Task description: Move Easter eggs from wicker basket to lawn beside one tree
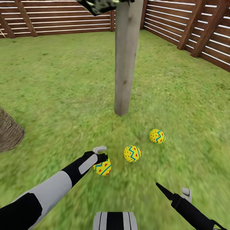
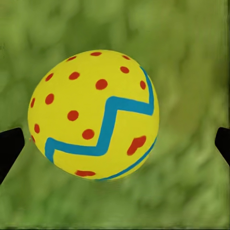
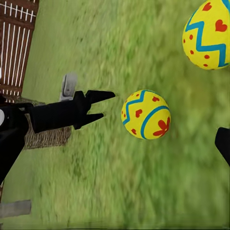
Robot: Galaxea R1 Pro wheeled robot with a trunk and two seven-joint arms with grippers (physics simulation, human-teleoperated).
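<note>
Three yellow Easter eggs lie on the lawn [image 1: 64, 80] close to the pale trunk of the tree [image 1: 126, 64]: one [image 1: 157, 136] on the right, one [image 1: 132, 153] in the middle, one [image 1: 102, 166] nearest me. My left gripper [image 1: 104, 158] hovers open right at the nearest egg [image 2: 93, 115], its fingertips [image 2: 9, 146] wide of it on both sides without touching. From the right wrist, this egg [image 3: 145, 114] rests on grass just past the left gripper [image 3: 103, 106]. My right gripper [image 1: 169, 191] is low at the right, open and empty. The wicker basket [image 1: 8, 132] sits at the left edge.
A brown slatted fence [image 1: 191, 28] closes the garden at the back and right. Grass stretches open around the trunk and between me and the basket [image 3: 48, 136]. My own base [image 1: 115, 221] shows at the bottom.
</note>
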